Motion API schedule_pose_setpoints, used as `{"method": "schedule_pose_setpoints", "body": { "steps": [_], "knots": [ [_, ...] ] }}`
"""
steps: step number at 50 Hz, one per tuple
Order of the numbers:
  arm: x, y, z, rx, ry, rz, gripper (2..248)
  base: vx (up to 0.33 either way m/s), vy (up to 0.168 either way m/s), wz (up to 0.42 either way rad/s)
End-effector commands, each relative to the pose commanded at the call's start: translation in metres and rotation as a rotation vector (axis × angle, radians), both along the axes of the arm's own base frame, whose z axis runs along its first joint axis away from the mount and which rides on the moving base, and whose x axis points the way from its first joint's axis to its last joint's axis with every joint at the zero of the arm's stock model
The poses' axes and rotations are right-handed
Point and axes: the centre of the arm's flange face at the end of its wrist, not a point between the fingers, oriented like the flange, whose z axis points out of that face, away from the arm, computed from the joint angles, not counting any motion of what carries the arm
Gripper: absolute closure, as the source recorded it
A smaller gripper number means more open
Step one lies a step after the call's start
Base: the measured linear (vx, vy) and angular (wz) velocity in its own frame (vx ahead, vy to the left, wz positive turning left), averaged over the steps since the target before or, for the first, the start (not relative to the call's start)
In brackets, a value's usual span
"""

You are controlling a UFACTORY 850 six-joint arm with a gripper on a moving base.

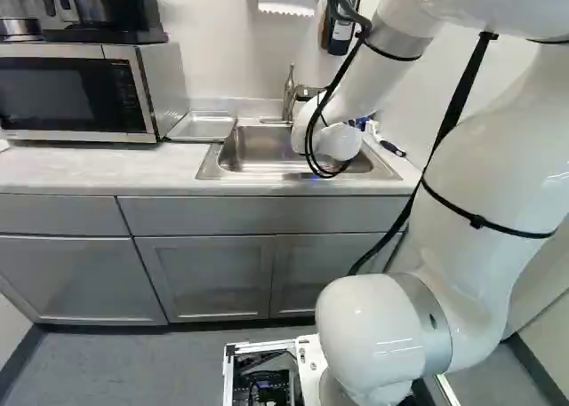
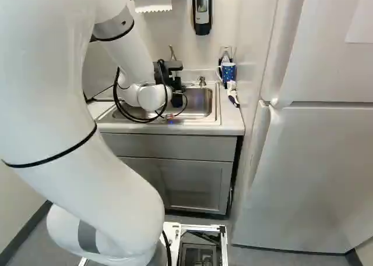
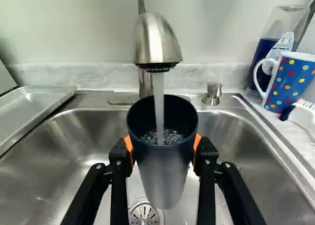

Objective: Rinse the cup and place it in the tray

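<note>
Clasping the cup (image 3: pixel 162 171) between fingers (image 3: pixel 118 173) of the gripper (image 2: pixel 173 82), apparently upright under running water (image 3: pixel 158 102).

The tapered cup (image 3: pixel 160 176), deep navy fading to grey, is mouth-up over the sink (image 3: pixel 59 146), with water (image 3: pixel 158 107) streaming in and bubbling inside. That shallow silvery metal tray (image 3: pixel 29 107) lies flat beside the sink.

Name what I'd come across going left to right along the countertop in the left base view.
Microwave, metal tray, faucet, brush.
</note>
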Motion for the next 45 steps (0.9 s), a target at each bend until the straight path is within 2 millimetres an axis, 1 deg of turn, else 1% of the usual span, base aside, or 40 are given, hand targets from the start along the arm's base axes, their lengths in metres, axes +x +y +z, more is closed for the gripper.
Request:
{"method": "schedule_pose_setpoints", "body": {
  "steps": [45],
  "knots": [
    [0.0000,0.0000,0.0000,0.000,0.000,0.000,125,0.000,0.000,0.000]
  ]
}}
